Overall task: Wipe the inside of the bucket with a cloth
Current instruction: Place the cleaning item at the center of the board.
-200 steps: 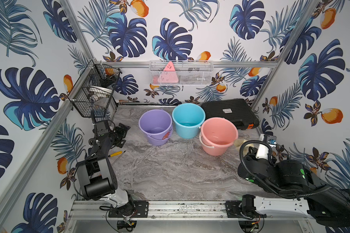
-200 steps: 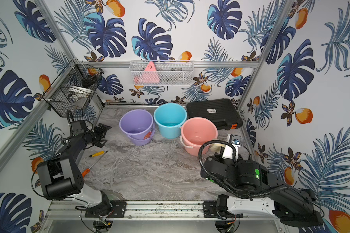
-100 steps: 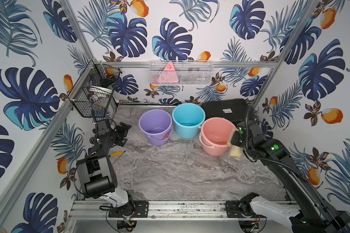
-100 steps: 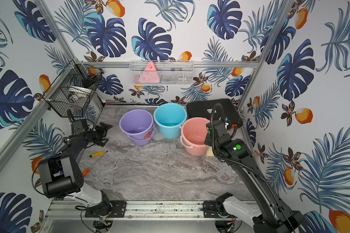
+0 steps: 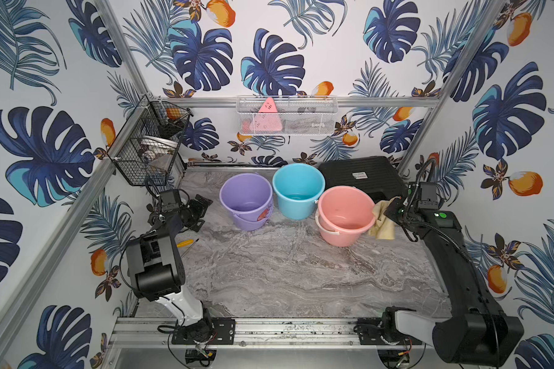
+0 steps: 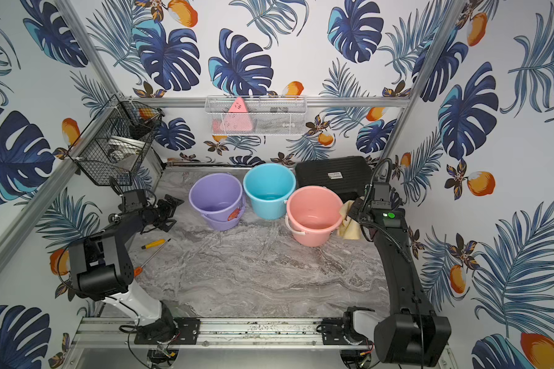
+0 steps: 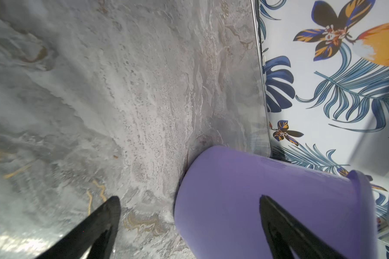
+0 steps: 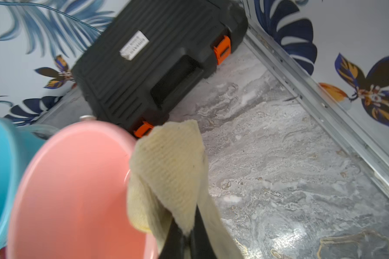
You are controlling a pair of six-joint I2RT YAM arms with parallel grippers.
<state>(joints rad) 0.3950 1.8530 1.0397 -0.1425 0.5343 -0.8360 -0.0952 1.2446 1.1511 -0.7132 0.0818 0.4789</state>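
Pinched shut on the limp pale-yellow cloth [image 8: 169, 161], the right gripper [image 8: 185, 231] should clear the rim of the round pink plastic bucket [image 8: 61, 134] beside its fingers [image 8: 171, 243].

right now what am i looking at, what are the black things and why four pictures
The black things are robot arms: left arm, right arm, at a marble table. Two pictures look down from above; the other two come from cameras on each arm's wrist. On the table: purple bucket, blue bucket, pink bucket, a black case and a yellow screwdriver. The right arm's jaws are shut on a cloth, hanging beside the pink bucket's rim, not inside. The left arm's jaws are open and empty, near the purple bucket.
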